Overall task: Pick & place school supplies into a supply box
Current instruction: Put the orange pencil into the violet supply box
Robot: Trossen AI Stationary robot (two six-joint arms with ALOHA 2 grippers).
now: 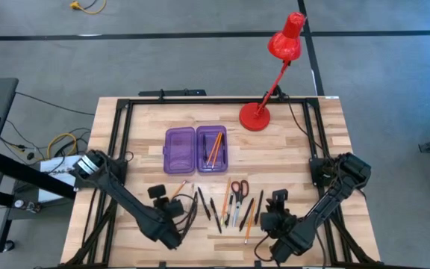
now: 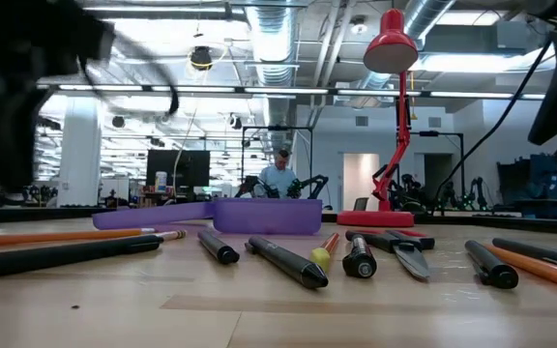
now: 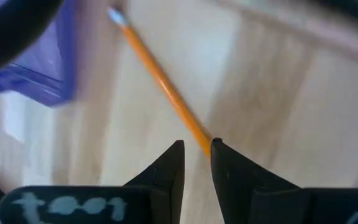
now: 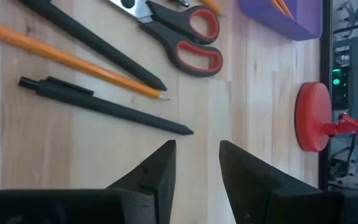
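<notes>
The supply box (image 1: 196,149) is an open purple case lying flat mid-table, with orange pencils in its right half (image 1: 213,148). My left gripper (image 1: 169,199) is near it, part open above one orange pencil (image 1: 180,187) that points toward the box (image 3: 36,68). More school supplies lie in a row on the table: black pens (image 1: 204,202), orange pencils (image 1: 248,220) and red-handled scissors (image 1: 237,188). My right gripper (image 1: 278,200) hovers open just right of that row, with bare wood between its fingers (image 4: 197,146). My left gripper (image 3: 196,144) holds nothing between its two fingers. The fingers slant down from the table's near left side. The pencil runs out ahead of them, its eraser end (image 3: 117,15) toward the box. That end lies on the table.
A red desk lamp (image 1: 275,67) stands on its round base (image 1: 254,117) at the far right, behind the box. Black rails (image 1: 215,99) frame the table top. Free wood lies left of the box and along the near edge.
</notes>
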